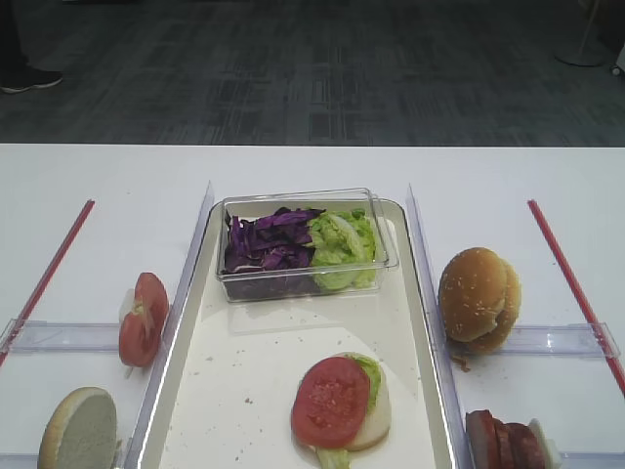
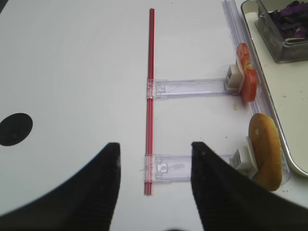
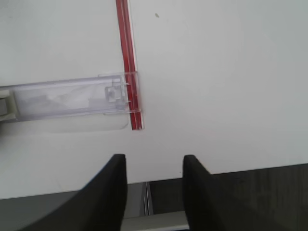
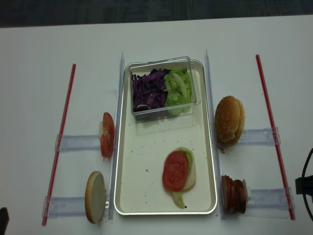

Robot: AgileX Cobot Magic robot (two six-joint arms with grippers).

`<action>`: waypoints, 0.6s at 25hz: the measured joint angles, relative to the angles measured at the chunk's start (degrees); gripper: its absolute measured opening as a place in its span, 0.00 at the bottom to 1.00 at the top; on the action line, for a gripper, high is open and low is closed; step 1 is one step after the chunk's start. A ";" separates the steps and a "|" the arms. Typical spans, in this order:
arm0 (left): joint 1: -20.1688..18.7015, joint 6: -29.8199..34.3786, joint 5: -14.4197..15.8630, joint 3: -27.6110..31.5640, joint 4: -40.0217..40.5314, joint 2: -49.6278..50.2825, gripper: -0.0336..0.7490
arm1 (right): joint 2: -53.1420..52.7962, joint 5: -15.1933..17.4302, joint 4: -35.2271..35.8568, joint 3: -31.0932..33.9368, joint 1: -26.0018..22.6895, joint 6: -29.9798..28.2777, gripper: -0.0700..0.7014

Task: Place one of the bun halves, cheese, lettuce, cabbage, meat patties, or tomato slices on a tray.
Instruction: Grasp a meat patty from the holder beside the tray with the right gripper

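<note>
1. Overhead, exterior high view: tray lies lengthwise on the white table. At its far end sits a clear box with purple cabbage on the left and lettuce on the right. At the near end a tomato slice lies on lettuce over a pale bun half. Neither pincer shows in this view.
2. Same view, off the tray: left side, an upright tomato slice and a bun half on edge; right side, standing buns and a row of meat patties. Red strips run along both outer sides.
3. Right wrist view: right pincer hangs over the table's edge, its dark fingers parted with nothing between them. Ahead lie a red strip and a clear bracket; no food or tray in sight, so the task items lie well apart from it.
4. Left wrist view: left pincer has its fingers partly open, empty, above the table. A red strip runs straight ahead. To its right, well apart, stand a tomato slice and a bun half, both just beside the tray rim.
5. Realsense high view: the same layout from straight above; stack at the tray's near right. A bit of dark hardware shows at the right edge; nothing can be told from it.
</note>
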 joint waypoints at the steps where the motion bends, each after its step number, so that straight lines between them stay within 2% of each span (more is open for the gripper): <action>1: 0.00 0.00 0.00 0.00 0.00 0.00 0.44 | 0.71 -0.10 0.35 0.00 0.00 -0.30 0.50; 15: 0.00 0.00 0.00 0.00 0.00 0.00 0.44 | 5.97 -2.04 2.84 0.00 0.00 -0.79 0.50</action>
